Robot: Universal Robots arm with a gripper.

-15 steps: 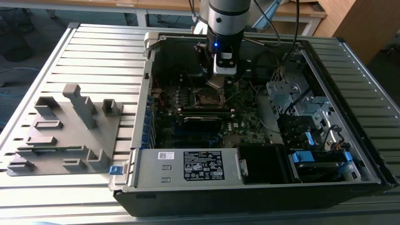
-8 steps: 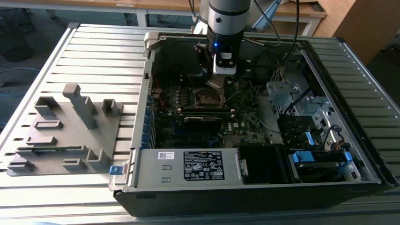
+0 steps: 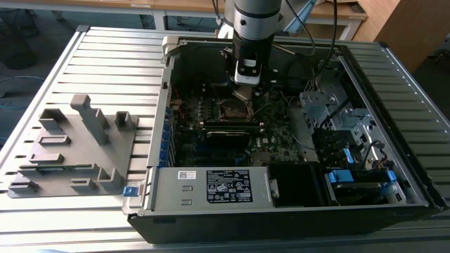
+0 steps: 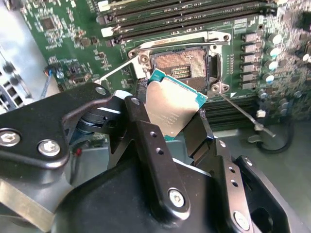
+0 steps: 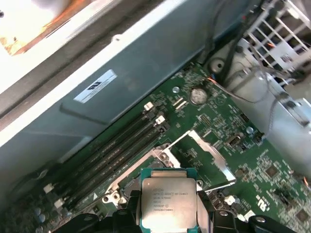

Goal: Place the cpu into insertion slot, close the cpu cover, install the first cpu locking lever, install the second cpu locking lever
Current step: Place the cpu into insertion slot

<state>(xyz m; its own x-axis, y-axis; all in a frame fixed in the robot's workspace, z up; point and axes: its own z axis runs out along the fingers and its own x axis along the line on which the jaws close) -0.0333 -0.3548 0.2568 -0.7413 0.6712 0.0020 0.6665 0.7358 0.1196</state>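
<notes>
Second wrist view: jaws pinch the cpu [image 4: 172, 109] by two opposite edges near the open insertion slot [image 4: 181, 65]; light, stiff, likely fragile underneath, edges safest.

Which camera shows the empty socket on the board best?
The second wrist view: the socket lies open, its pins showing, just beyond the chip. The exterior view shows it as a small dark square; in the first wrist view the chip hides most of it.

Silver-grey arm [image 3: 256, 21], black claw [image 4: 172, 110] with silver screws [image 4: 176, 196].
</notes>
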